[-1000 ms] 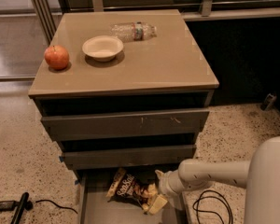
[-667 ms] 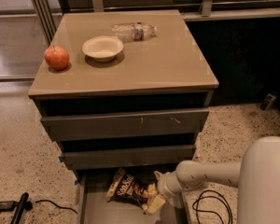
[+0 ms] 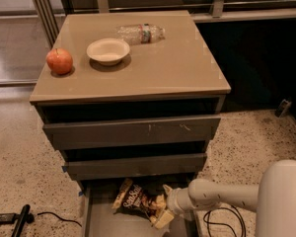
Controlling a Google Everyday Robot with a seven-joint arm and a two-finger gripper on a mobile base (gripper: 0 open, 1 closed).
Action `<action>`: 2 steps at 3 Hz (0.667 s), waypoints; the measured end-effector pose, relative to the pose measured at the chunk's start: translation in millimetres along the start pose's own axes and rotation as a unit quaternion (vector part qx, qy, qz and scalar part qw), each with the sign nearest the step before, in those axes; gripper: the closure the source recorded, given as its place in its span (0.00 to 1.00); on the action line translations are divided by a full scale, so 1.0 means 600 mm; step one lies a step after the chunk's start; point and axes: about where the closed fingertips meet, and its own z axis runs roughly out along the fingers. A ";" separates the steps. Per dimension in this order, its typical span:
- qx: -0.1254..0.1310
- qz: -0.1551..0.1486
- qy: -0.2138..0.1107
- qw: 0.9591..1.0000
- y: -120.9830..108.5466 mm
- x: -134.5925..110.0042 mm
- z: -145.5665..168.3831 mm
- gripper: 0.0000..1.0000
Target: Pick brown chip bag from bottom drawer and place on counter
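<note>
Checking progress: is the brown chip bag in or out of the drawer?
In: the brown chip bag lies in the bottom drawer, pincer at its right end.

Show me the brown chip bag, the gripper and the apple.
brown chip bag point(image 3: 135, 200), camera view: its dark printed front.
gripper point(image 3: 162, 214), camera view: its tip, at the bag's right end in the bottom drawer point(image 3: 106, 223).
apple point(image 3: 59, 61), camera view: middle of its red skin.

The hand in the bottom drawer partly hides the brown chip bag.

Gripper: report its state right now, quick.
Gripper: down in the bottom drawer, at the right end of the brown chip bag; fully open.
</note>
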 end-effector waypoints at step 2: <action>0.022 0.004 -0.050 0.999 -0.015 0.039 0.058 0.00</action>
